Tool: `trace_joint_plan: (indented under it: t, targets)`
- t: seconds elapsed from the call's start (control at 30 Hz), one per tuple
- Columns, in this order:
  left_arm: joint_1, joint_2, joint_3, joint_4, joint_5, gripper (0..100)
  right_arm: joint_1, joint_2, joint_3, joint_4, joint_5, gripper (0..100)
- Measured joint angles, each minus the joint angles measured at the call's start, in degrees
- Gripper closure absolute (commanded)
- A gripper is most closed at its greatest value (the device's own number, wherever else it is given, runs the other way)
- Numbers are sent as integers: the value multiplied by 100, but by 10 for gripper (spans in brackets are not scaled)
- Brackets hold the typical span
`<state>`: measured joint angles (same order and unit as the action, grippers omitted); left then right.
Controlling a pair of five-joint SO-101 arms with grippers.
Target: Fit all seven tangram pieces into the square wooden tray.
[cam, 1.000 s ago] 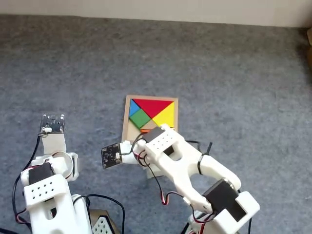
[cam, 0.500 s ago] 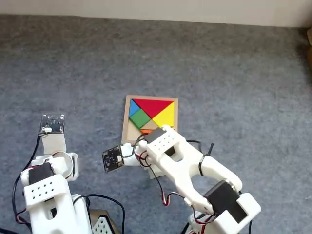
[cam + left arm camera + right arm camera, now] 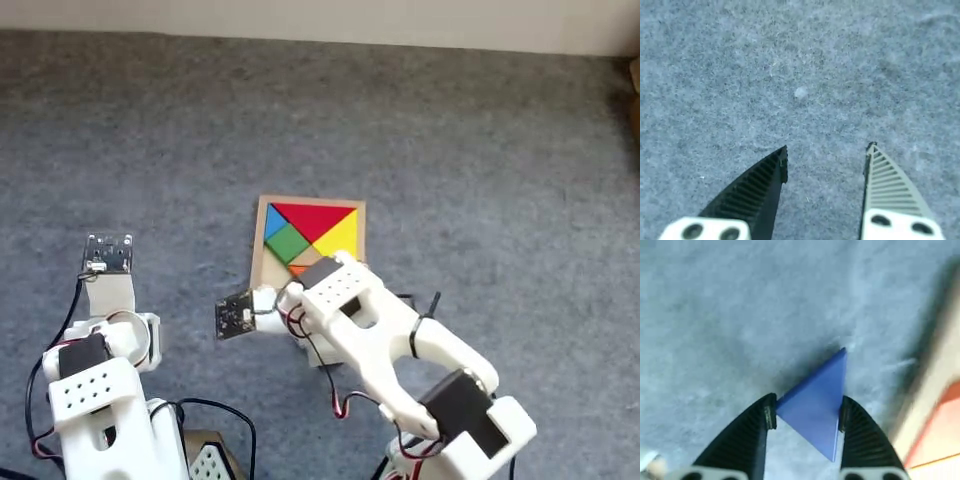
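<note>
The square wooden tray (image 3: 259, 250) lies mid-carpet. In it I see a red triangle (image 3: 313, 218), a yellow triangle (image 3: 343, 238), a small blue triangle (image 3: 273, 222), a green square (image 3: 287, 243) and an orange piece (image 3: 297, 268). The right arm (image 3: 345, 300) hangs over the tray's near edge and hides that part. In the right wrist view my right gripper (image 3: 807, 407) is shut on a blue triangle (image 3: 817, 400), held just above the carpet beside the tray's rim (image 3: 935, 370). My left gripper (image 3: 827, 148) stands open over bare carpet, nothing between its fingers.
Grey carpet covers the whole table. The left arm (image 3: 100, 370) sits at the near left, well away from the tray. A pale wall strip (image 3: 320, 20) runs along the far edge.
The right arm's wrist has shifted a little to the right, toward the tray's near-left corner, and its gripper has closed on the blue triangle. The left arm has not moved.
</note>
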<state>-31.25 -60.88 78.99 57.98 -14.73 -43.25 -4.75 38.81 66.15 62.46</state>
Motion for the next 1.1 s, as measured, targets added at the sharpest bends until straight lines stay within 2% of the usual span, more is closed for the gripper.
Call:
trace_joint_plan:
  t: [0.2,0.47,0.7,0.9,1.1]
  targets:
    - [0,0,0,0,0,758,9,-422,-563,123,-1284,926]
    - [0,0,0,0,0,758,9,-413,-888,-756,-3200,926]
    - [0,0,0,0,0,758,26,905,-1820,-1134,-4659,926]
    - [0,0,0,0,0,758,26,2040,-2927,-914,-5336,923]
    - [0,0,0,0,0,758,44,2479,-3587,-589,-5503,884]
